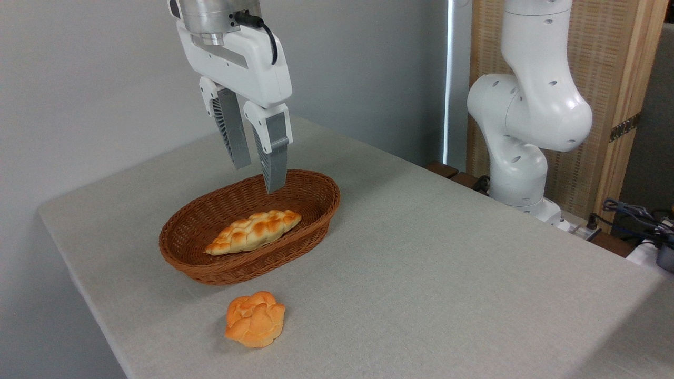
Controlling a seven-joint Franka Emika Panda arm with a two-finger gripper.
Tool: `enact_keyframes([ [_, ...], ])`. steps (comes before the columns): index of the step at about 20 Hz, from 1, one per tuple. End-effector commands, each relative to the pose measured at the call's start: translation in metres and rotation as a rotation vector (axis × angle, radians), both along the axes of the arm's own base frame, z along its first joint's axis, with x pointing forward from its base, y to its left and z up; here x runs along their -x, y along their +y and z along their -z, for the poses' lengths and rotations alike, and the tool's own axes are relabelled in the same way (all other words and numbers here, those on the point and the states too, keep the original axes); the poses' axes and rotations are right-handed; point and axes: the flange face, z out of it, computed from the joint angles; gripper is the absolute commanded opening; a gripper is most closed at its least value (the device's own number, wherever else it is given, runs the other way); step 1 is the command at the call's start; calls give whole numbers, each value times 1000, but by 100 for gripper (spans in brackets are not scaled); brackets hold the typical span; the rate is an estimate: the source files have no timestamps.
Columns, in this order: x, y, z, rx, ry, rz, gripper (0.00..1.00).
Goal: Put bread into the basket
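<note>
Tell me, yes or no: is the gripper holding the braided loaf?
No, the braided loaf lies inside the basket, while the gripper hangs open and empty above it.

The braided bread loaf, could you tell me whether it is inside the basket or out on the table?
Inside. The bread lies flat within the basket, wicker rim all around it, and the open gripper hangs above, empty.

Braided golden bread (254,231) lies flat inside the reddish-brown oval wicker basket (310,223), which sits near the tabletop's left edge.
</note>
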Motion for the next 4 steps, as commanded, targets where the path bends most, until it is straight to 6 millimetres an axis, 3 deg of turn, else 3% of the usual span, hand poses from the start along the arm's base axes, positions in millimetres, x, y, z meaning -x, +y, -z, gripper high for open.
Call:
enact_keyframes([
  [1, 0, 4, -3, 14, 16, 4, 100],
  [4, 0, 4, -2, 12, 20, 1, 100],
])
